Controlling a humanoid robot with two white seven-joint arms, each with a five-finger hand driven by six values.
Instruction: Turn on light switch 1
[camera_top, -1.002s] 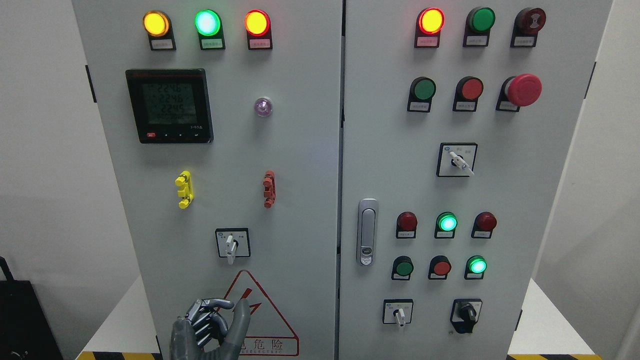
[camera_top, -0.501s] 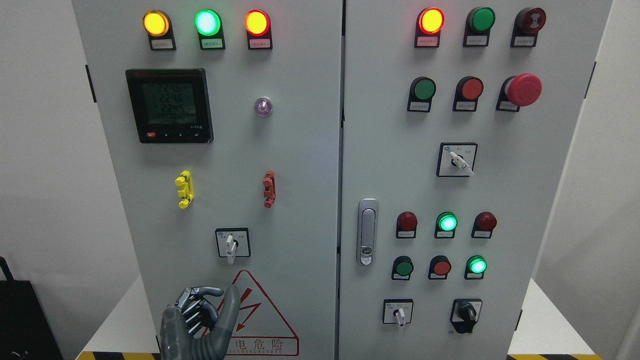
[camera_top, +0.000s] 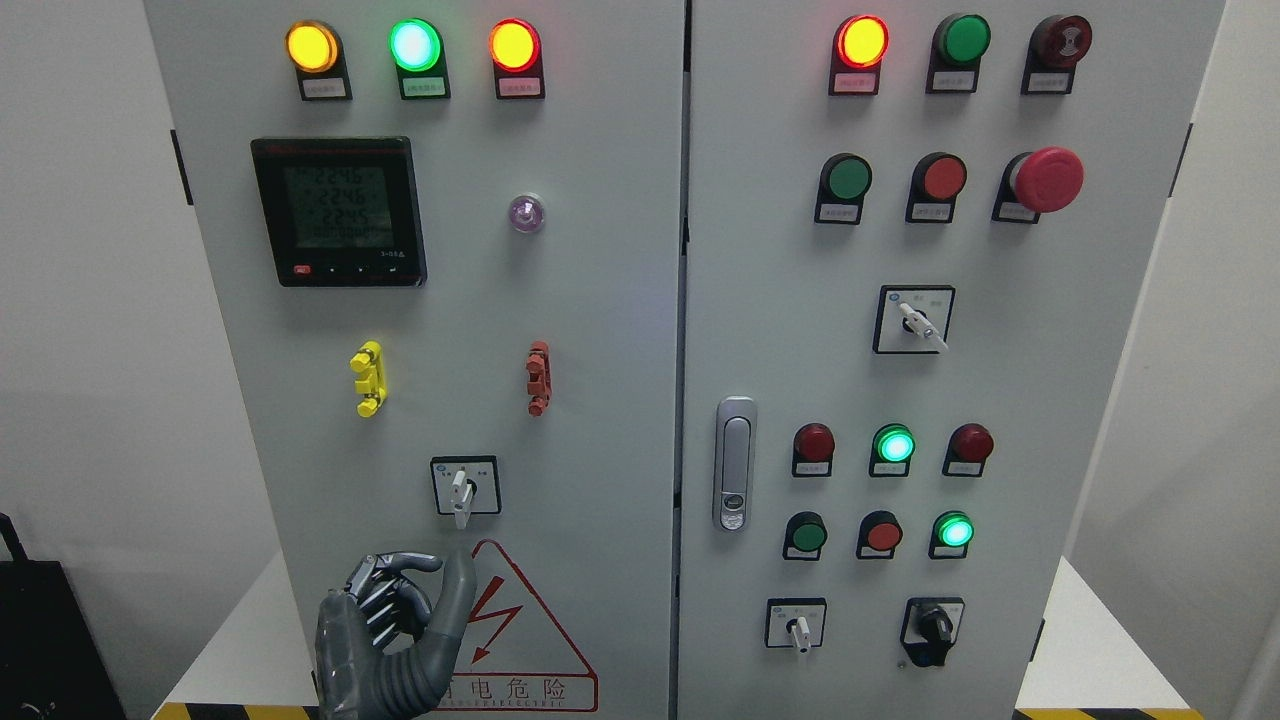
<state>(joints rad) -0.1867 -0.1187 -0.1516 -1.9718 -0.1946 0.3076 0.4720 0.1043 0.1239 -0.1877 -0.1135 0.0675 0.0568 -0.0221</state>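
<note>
A white rotary selector switch (camera_top: 461, 488) on a black-edged white square plate sits low on the left door of the grey cabinet (camera_top: 600, 330). Its handle points straight down. My left hand (camera_top: 428, 585) comes up from the bottom edge and is just below the switch, over the red warning triangle (camera_top: 520, 640). Its fingers (camera_top: 392, 590) are curled in and hold nothing, and the thumb sticks up with its tip a little under the switch handle, apart from it. The right hand is out of view.
The left door carries three lit lamps (camera_top: 415, 45), a meter display (camera_top: 340, 212), and yellow (camera_top: 368, 378) and red (camera_top: 538, 377) clips. The right door has a latch handle (camera_top: 734, 463), pushbuttons, a red emergency stop (camera_top: 1046, 180) and three more selector switches (camera_top: 913, 320).
My left hand has risen and shifted a little left, bringing the thumb tip closer to the underside of the selector switch. The switch handle has not moved.
</note>
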